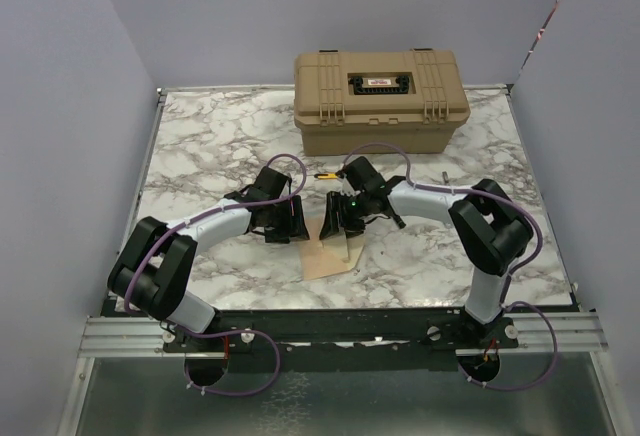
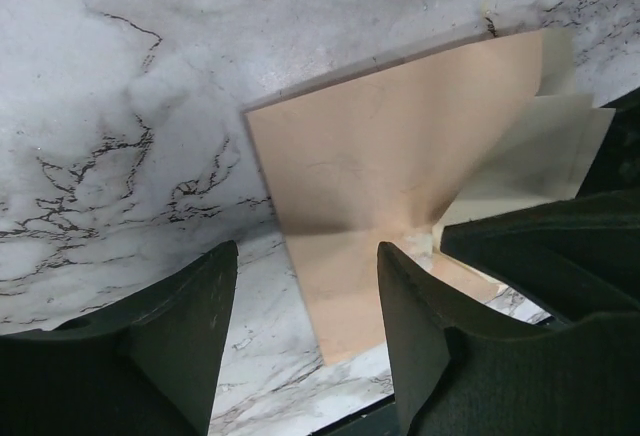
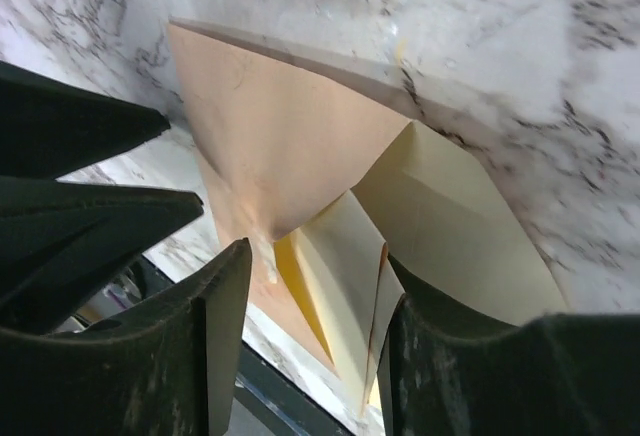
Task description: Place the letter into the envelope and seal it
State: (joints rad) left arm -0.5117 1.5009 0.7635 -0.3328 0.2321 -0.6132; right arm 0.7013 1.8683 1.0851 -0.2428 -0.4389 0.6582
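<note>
The peach-tan envelope point(image 1: 325, 258) lies near the table's front edge, its flap lifted. In the left wrist view the envelope point(image 2: 400, 146) is creased, with the far part raised and the near part flat. The flap's pale yellow inside point(image 3: 450, 216) faces the right wrist camera. My left gripper point(image 1: 292, 224) is open, its jaws point(image 2: 308, 256) standing over the envelope's near left edge. My right gripper point(image 1: 345, 221) is open, and its jaws point(image 3: 318, 256) straddle the cream letter, whose edge lies against one finger point(image 3: 440, 356).
A tan toolbox point(image 1: 380, 101) stands shut at the back of the marble table point(image 1: 200, 146). A small orange-yellow item point(image 1: 325, 174) lies just behind the grippers. The black front rail point(image 1: 330, 321) runs close below the envelope. Purple-grey walls enclose the sides.
</note>
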